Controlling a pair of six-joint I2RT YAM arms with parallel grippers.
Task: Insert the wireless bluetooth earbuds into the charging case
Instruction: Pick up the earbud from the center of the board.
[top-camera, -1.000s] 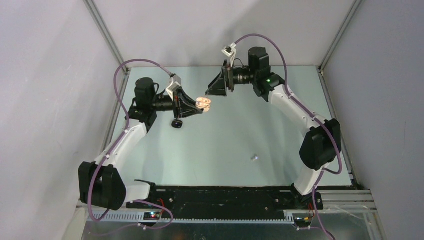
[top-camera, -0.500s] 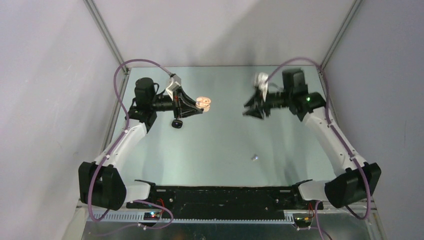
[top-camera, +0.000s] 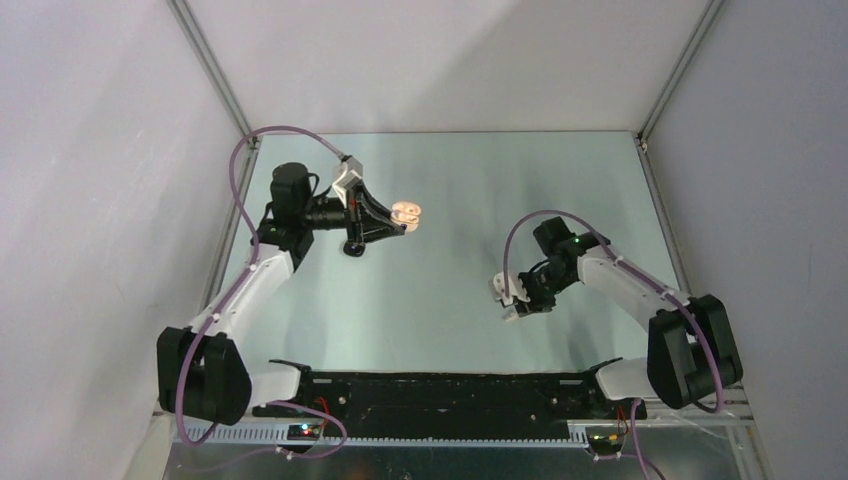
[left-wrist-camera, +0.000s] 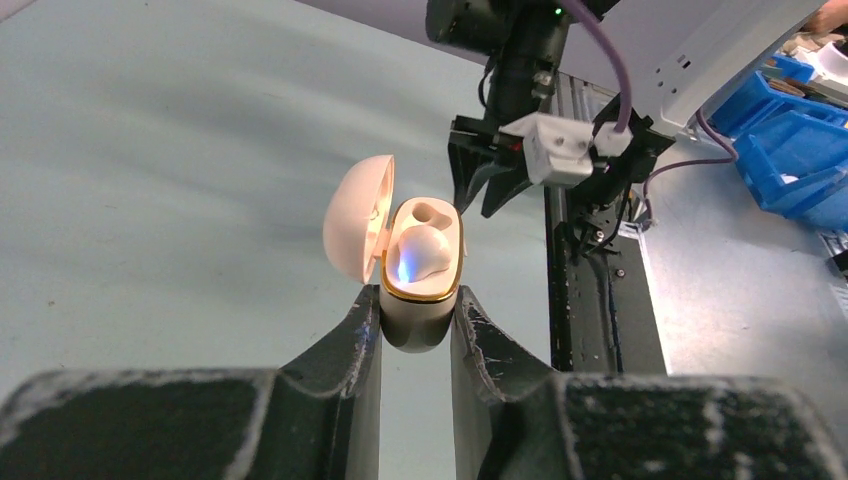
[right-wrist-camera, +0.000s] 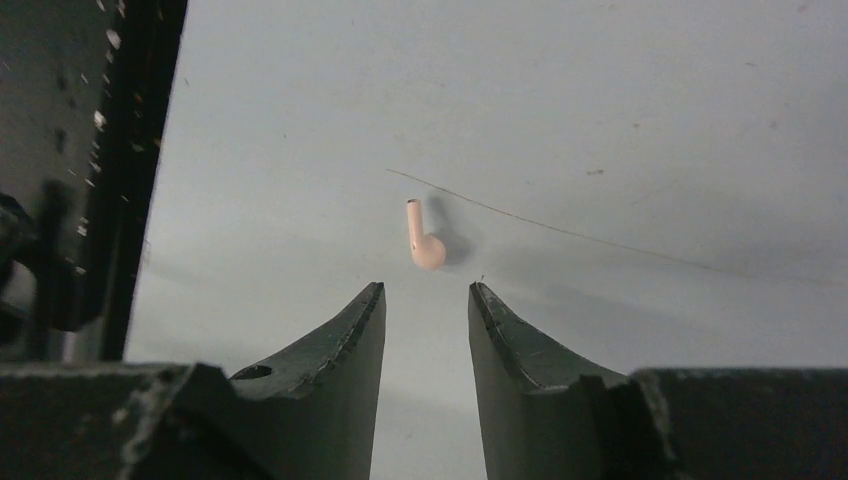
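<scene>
My left gripper (left-wrist-camera: 416, 300) is clamped on the lower half of the charging case (left-wrist-camera: 420, 325), held in the air over the far-left part of the table (right-wrist-camera: 600, 120). Its lid (left-wrist-camera: 357, 232) is swung open. One earbud (left-wrist-camera: 418, 255) sits inside with a blue glow, and the empty socket (left-wrist-camera: 432, 212) is beside it.

My right gripper (right-wrist-camera: 426, 288) holds nothing, its fingers narrowly parted. It hangs low near the near edge, right of the middle, with the loose earbud (right-wrist-camera: 424, 240) lying just beyond its tips.

I judge that bud to be featherlight, hard and slick, likely to squirt out of a pinch. I would take it across the rounded head, leaving the stem free.

From above, the bud shows just beside my right gripper. I cannot tell whether my tips touch the table, and my left fingers hide the bottom of the case.
</scene>
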